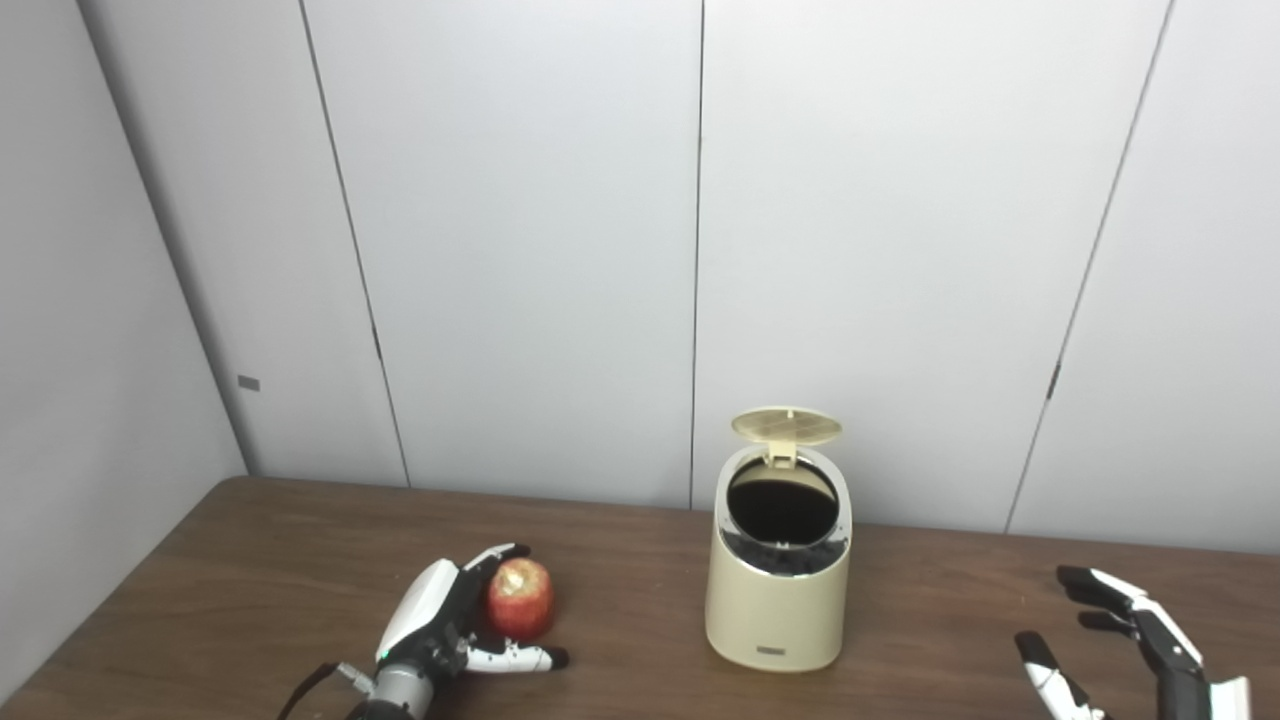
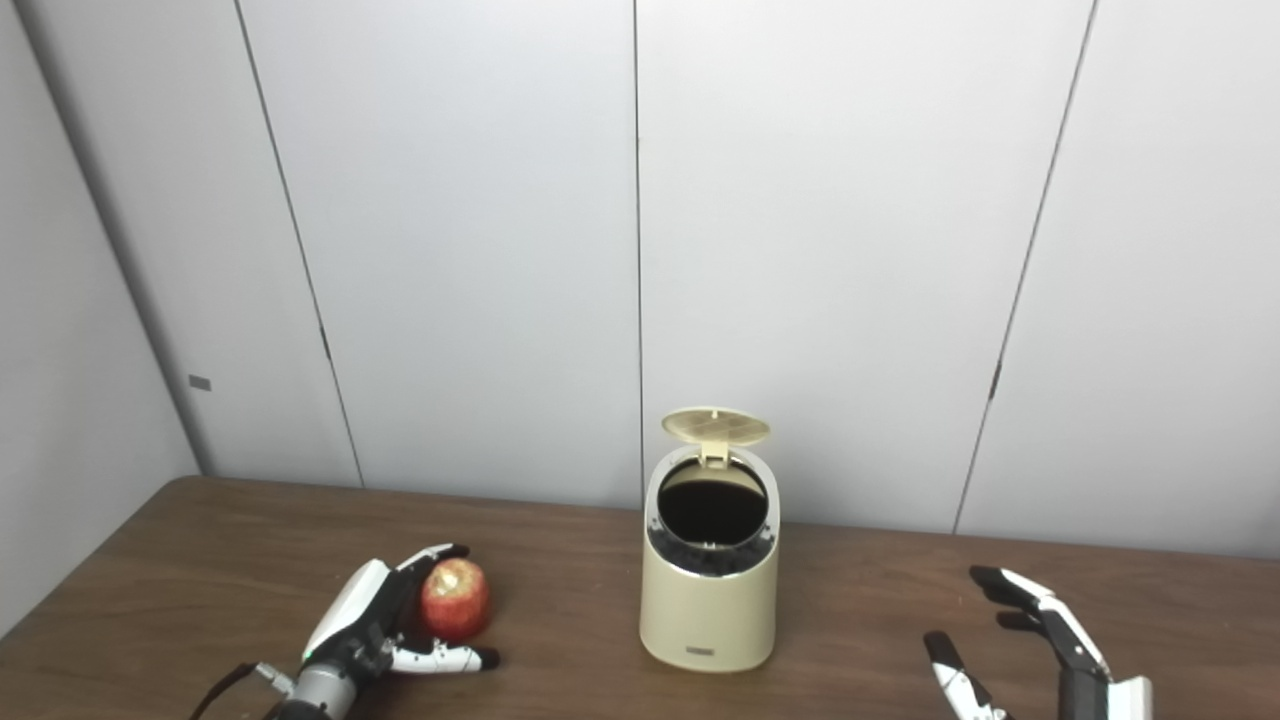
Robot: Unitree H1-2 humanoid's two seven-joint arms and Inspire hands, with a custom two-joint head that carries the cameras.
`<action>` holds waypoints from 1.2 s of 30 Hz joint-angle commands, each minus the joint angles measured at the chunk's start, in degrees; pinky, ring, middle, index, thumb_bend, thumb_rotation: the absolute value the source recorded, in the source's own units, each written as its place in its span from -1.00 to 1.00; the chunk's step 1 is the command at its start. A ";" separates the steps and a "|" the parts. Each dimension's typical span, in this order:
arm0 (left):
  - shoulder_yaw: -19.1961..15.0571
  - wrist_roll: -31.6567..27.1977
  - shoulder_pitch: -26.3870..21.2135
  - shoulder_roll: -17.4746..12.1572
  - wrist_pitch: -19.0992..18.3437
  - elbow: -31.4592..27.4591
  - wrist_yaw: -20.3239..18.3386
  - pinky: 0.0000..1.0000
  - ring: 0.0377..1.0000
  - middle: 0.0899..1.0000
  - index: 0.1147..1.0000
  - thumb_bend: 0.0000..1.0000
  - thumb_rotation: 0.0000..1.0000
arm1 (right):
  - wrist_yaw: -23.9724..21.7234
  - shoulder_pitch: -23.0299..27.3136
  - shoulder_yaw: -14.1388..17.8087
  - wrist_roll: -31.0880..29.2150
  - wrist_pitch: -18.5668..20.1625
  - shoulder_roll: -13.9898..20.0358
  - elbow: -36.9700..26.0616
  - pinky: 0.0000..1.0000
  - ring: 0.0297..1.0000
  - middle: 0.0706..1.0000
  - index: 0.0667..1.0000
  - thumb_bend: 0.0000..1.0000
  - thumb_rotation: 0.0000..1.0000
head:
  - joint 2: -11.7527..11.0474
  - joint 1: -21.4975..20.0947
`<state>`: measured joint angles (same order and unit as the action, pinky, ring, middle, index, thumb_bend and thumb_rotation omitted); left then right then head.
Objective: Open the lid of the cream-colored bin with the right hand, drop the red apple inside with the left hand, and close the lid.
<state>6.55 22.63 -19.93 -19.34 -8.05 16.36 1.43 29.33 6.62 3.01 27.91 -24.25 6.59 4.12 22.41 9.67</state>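
The left hand's fingers (image 1: 500,556) curve over the far side of the red apple (image 1: 520,598), and the thumb extends along the table beneath the apple's near side, so the fruit sits in the pocket between them. The fingers are partly curled around the apple; whether they press on it or only cup it cannot be told. The apple rests on the table, not lifted. The left hand (image 1: 440,620) lies low on the brown wooden table (image 1: 250,580) in the lower left of the frame, its wrist entering from the bottom edge.

To the right of the apple, near the lower centre, stands the cream-colored bin (image 1: 778,580), well apart from the left hand. Its lid (image 1: 786,426) is raised on the rear hinge, exposing the dark round opening.

In the lower right corner, the right hand (image 2: 1040,640) has its fingers spread apart and holds nothing; it stands clear of the bin. Pale grey wall panels (image 1: 520,230) fill the upper frame.
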 commanded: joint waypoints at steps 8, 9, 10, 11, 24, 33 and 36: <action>-3.35 3.78 -0.35 3.76 6.06 6.47 16.56 0.52 0.19 -0.03 0.07 0.38 -0.99 | -0.48 -3.64 1.14 1.00 -1.00 2.24 2.54 0.08 0.26 0.29 0.27 -0.42 -0.27 | 0.13 -0.14; -3.81 4.55 -0.57 4.21 7.97 7.99 19.86 0.58 0.12 -0.10 -0.01 0.21 -0.99 | -0.49 -3.65 1.09 1.15 -1.05 2.32 2.59 0.07 0.26 0.28 0.27 -0.43 -0.27 | 0.13 -0.14; -4.27 5.07 -0.81 4.56 9.41 9.30 22.48 0.65 0.05 -0.14 -0.08 0.11 -1.00 | -0.75 -3.67 1.04 0.76 -1.14 2.35 2.60 0.07 0.25 0.28 0.27 -0.44 -0.28 | 0.14 -0.07; -4.70 5.01 -1.02 4.83 10.48 10.24 24.05 0.71 0.02 -0.15 -0.12 0.08 -1.00 | -0.95 -3.69 1.05 0.57 -0.96 2.32 2.54 0.06 0.24 0.28 0.27 -0.45 -0.31 | 0.12 -0.02; -6.22 3.46 -0.86 5.35 13.08 10.80 25.59 0.78 -0.01 -0.22 -0.15 0.00 -1.00 | -1.37 -3.87 0.93 1.67 -0.10 1.95 2.66 0.05 0.23 0.29 0.28 -0.44 -0.29 | -0.03 -0.25; -6.03 2.78 0.73 5.95 16.96 5.83 25.80 0.99 -0.06 -0.22 -0.14 0.00 -1.00 | -0.88 -3.44 0.81 2.22 -0.31 1.72 3.36 0.01 0.21 0.29 0.28 -0.43 -0.33 | -0.05 -1.52; -6.04 2.70 1.62 7.47 15.08 -0.35 24.67 1.00 0.20 -0.20 -0.12 0.04 -1.00 | -0.28 -3.07 0.61 2.72 -0.81 1.72 4.10 0.00 0.21 0.28 0.28 -0.43 -0.39 | -0.07 -2.07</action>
<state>0.48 25.01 -17.00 -12.58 6.64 19.10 26.00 28.05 6.58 3.14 28.66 -23.57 6.67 4.07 22.41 7.65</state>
